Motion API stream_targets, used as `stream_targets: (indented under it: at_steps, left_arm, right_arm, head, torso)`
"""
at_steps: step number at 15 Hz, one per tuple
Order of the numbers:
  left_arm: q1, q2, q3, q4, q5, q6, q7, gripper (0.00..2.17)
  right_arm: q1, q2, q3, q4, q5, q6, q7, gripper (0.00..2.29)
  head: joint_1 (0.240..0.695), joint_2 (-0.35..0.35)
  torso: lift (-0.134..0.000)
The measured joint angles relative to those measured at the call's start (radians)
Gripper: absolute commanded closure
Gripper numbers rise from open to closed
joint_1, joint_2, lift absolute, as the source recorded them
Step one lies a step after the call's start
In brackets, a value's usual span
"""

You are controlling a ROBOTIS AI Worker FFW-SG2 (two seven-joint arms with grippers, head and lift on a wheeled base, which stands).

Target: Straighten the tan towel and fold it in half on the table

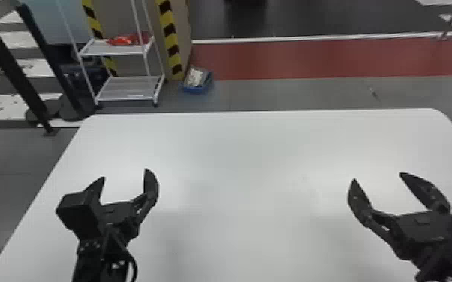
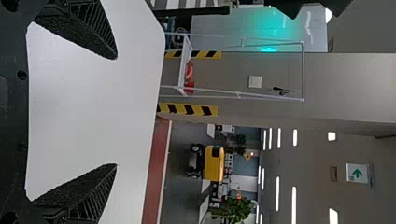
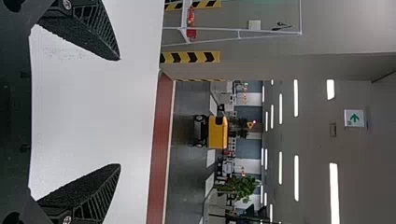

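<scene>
Nearest you, your left gripper point(image 1: 125, 173) and right gripper point(image 1: 377, 176) are released, their fingers spread wide over the white table point(image 1: 244, 157), one toward each side. Past its far edge stand your white wire-frame rack point(image 1: 125, 90), with a red item point(image 1: 125, 40) on its upper shelf, and a blue bin point(image 1: 197, 89) to the right; the red floor strip point(image 1: 311, 58) runs beyond.

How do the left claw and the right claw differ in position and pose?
The left claw is over the left part of the table, while the right claw is over the right part. In the head view, the left claw points mostly forward with a slight lean right; the right claw slants more clearly to the left. Both are black, spread open, with nothing between their fingers.
</scene>
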Motion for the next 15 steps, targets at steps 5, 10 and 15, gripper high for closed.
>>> stream_targets:
  at_steps: [5,10,15]
  left_arm:
    - [0.000,0.000,-0.001,0.000,0.000,0.001,-0.001,0.06]
    - [0.000,0.000,-0.003,0.000,0.000,0.001,-0.002,0.06]
    - [0.000,0.000,-0.003,0.000,0.000,0.001,-0.002,0.06]
  right_arm:
    - [0.002,0.000,-0.002,-0.001,0.000,0.000,0.000,0.06]
    - [0.005,0.000,-0.003,-0.005,0.000,0.000,0.000,0.06]
    - [0.006,0.000,-0.003,-0.005,0.000,0.000,0.000,0.06]
  head:
    - [0.695,0.095]
    - [0.695,0.092]
    - [0.695,0.092]
  torso:
    - [-0.123]
    - [-0.123]
    - [-0.123]
